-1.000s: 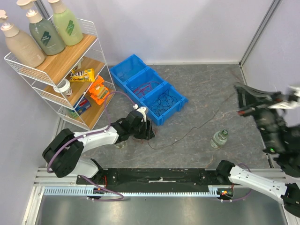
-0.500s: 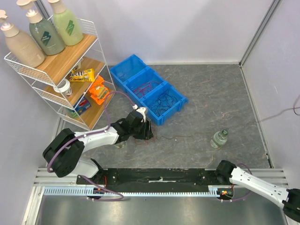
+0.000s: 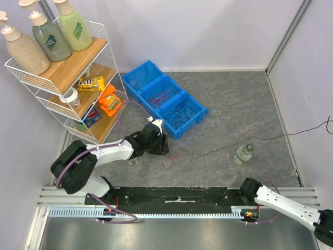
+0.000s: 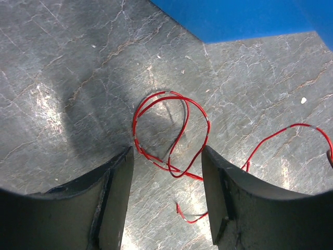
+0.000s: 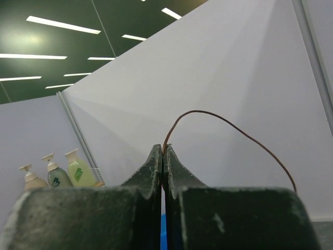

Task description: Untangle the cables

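Observation:
The cables show as a red wire (image 4: 179, 136) lying in floppy loops on the grey floor, and a thin dark wire (image 3: 281, 136) running from near the loops to the right edge of the top view. My left gripper (image 4: 166, 151) is open and low over the red loops, which lie between and just beyond its fingers; it also shows in the top view (image 3: 160, 144) beside the blue bins. My right gripper (image 5: 163, 148) is shut on the dark wire (image 5: 229, 123), held high and facing the wall. It is outside the top view.
Three joined blue bins (image 3: 147, 72) hold more red and blue wires behind the left gripper. A small clear bottle (image 3: 243, 153) stands on the floor right of centre, just below the stretched wire. A wire shelf rack (image 3: 62, 78) with bottles and snacks stands at the left.
My right gripper has swung up and out of the top view to the right, holding the dark wire, which now stretches across the floor to the right edge. The left gripper has hardly moved.

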You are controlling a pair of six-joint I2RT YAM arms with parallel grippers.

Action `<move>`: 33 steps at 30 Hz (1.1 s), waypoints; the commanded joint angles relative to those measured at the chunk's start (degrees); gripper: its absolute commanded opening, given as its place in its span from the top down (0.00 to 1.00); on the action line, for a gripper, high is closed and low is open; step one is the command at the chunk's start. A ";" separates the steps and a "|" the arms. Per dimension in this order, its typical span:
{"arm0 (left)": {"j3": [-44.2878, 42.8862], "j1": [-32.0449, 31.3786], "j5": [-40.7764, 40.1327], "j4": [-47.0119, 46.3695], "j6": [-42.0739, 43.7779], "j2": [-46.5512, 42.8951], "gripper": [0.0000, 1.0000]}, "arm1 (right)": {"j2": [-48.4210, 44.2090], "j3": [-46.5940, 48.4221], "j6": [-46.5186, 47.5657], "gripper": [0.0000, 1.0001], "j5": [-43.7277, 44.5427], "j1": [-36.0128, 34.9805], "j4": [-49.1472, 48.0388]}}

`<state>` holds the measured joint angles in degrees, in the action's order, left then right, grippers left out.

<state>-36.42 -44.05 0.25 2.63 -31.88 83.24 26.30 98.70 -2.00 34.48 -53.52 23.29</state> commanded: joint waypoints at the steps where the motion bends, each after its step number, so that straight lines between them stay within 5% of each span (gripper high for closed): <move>1: -0.49 0.20 -2.01 2.11 1.03 0.08 0.38 | 2.86 -2.20 -0.37 1.00 -2.48 -0.54 1.83; 10: -0.58 0.37 -3.50 3.52 1.38 -0.19 0.37 | 2.09 8.97 1.47 1.00 -3.72 -0.54 3.61; 16: -2.07 0.20 -0.52 3.61 1.38 -2.37 0.32 | 5.06 -2.70 -0.89 1.00 -4.34 -0.71 -0.35; 24: -5.14 0.20 10.28 2.12 4.27 -17.92 0.22 | 17.53 -15.37 -7.84 1.00 -5.74 -0.71 -6.32; 33: -6.11 0.19 19.51 -4.63 9.11 -34.71 0.16 | 28.97 -13.79 -11.35 1.00 -10.74 -0.80 -6.59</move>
<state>-40.77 -44.05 13.32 3.66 -27.83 54.13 55.94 82.56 -10.04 26.04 -54.06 19.59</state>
